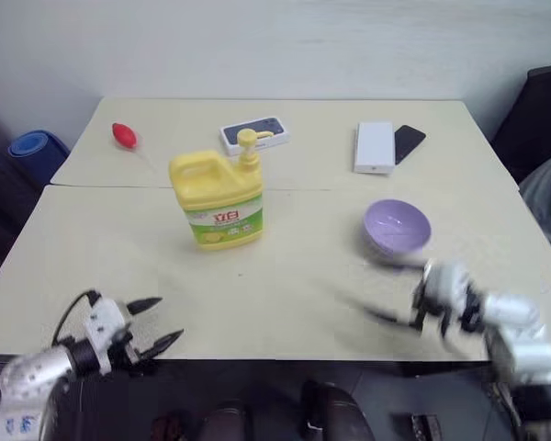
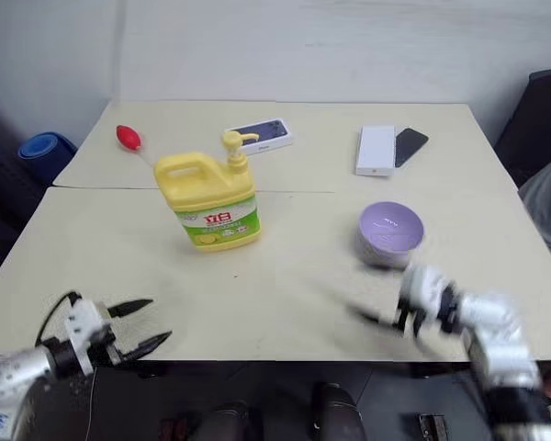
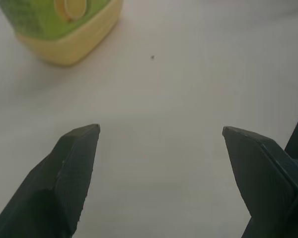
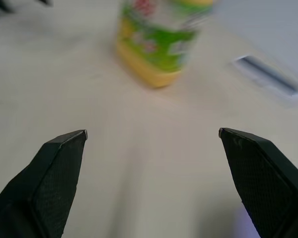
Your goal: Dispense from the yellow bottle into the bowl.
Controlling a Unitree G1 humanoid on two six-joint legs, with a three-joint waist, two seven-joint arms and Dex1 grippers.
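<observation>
Both my pincers are empty and spread wide, low at the near edge of the bench (image 1: 285,294). Left pincer (image 1: 158,322) sits in the lower left of the head view, its two black fingers well apart with bare bench between them in its wrist view. Right pincer (image 1: 386,317) is in the lower right, blurred in the head view; its wrist view shows the fingertips (image 4: 64,148) set just as wide, gripping nothing. The yellow bottle (image 1: 218,197) stands upright at centre-left of the frame, pump spout on top, label facing me, untouched by either pincer. The bowl (image 1: 397,228) rests upright at centre-right, well apart from the bottle. I cannot tell from here whether anything lies in the bowl; its inside looks plain purple. My judgement: either the dispensing has not begun or it is over, and the pictures do not settle which. If it is still to do, the bottle and bowl have to come together and the pump has to be pressed. Relative positions: the bottle lies above and to the right of my left pincer, well apart; the bowl lies just above and beside my right pincer, near but not touching. In the left wrist view the bottle's base fills the upper left corner.
</observation>
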